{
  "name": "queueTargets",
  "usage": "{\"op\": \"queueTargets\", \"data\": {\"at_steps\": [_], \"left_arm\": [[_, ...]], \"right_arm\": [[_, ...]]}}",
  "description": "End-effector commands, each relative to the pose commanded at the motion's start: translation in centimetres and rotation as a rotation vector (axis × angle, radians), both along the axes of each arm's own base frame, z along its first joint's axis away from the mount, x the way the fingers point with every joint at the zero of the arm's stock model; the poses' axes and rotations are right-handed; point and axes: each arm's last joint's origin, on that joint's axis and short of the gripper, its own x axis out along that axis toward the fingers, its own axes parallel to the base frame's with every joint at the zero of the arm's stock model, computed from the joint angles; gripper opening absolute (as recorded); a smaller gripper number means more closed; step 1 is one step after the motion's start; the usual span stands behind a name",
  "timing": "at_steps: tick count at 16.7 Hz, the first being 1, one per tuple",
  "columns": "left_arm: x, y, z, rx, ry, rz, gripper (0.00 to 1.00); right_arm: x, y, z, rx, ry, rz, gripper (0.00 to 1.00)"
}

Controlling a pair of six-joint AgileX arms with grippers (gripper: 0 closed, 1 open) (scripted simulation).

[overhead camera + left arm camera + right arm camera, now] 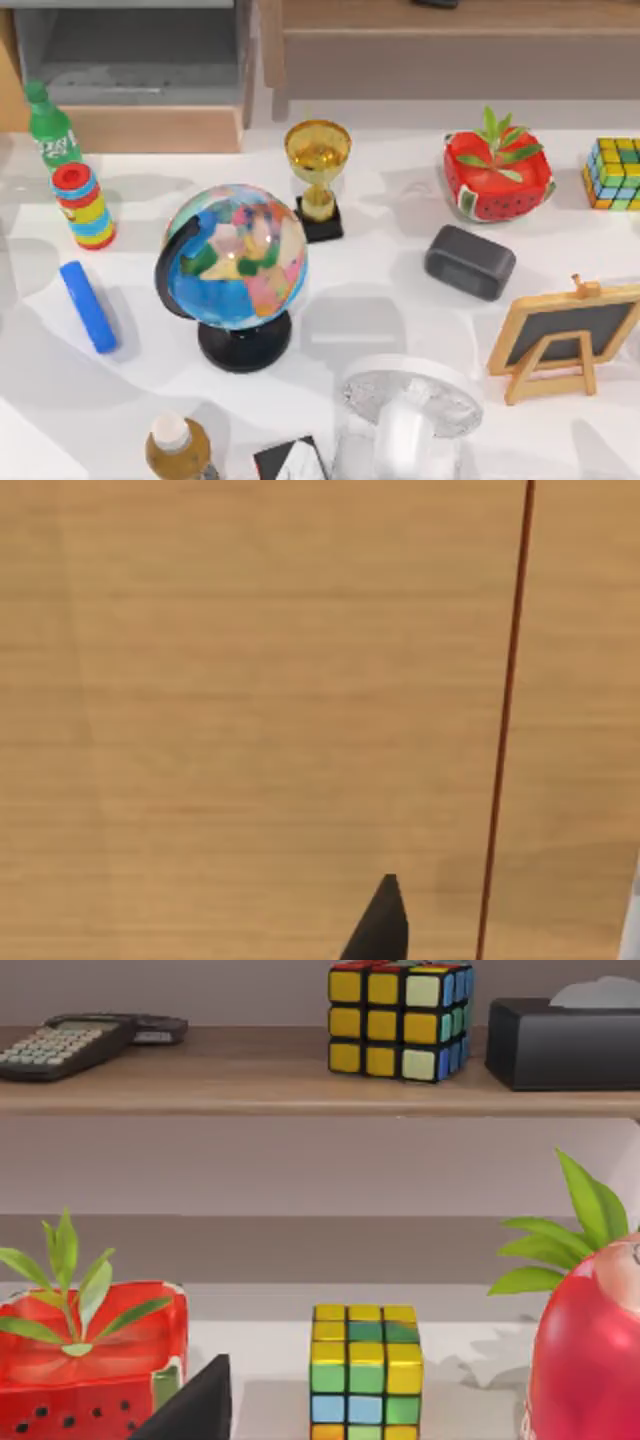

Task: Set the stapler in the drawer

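The stapler point(88, 306) lay flat on the white worktop point(380, 300) near its left edge, a bright blue plastic bar with rounded ends, angled slightly so its far end leaned toward the left edge. It touched nothing; the rainbow ring-stack toy point(84, 206) stood just behind it and the globe point(238, 262) on its black stand stood to its right.

The drawer point(140, 70) sat at the back left corner of the worktop, pulled open, grey inside with a tan front panel facing forward. A green bottle point(50, 128) stood upright against the drawer's front, at its left end.

Of the left gripper, a single dark fingertip point(382, 920) showed in the left wrist view against a plain light-wood surface crossed by a thin red line; whether its fingers were spread or pressed together could not be told. Of the right gripper, one dark fingertip point(195, 1405) showed in the right wrist view, level with the table things and facing the brown shelf unit point(450, 45); its state could not be told either.

Counted: one stapler, one drawer, one globe, one gold trophy point(318, 175), one dark grey rounded block point(470, 262), one small chalkboard easel point(565, 338). Two colour cubes: one on the worktop point(365, 1370), one on the shelf point(400, 1018).
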Motion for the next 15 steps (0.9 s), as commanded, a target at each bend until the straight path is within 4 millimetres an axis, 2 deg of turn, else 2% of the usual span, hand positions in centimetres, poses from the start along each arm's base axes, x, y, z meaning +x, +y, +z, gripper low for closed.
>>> {"op": "queueTargets", "data": {"at_steps": [4,15], "left_arm": [[0.00,0.00,0.00,0.000,0.000,0.000,0.02],[-0.51,0.31,-0.19,-0.008,0.007,0.004,0.00]], "right_arm": [[0.00,0.00,0.00,0.000,0.000,0.000,1.00],[0.00,0.00,0.00,0.000,0.000,0.000,1.00]]}}
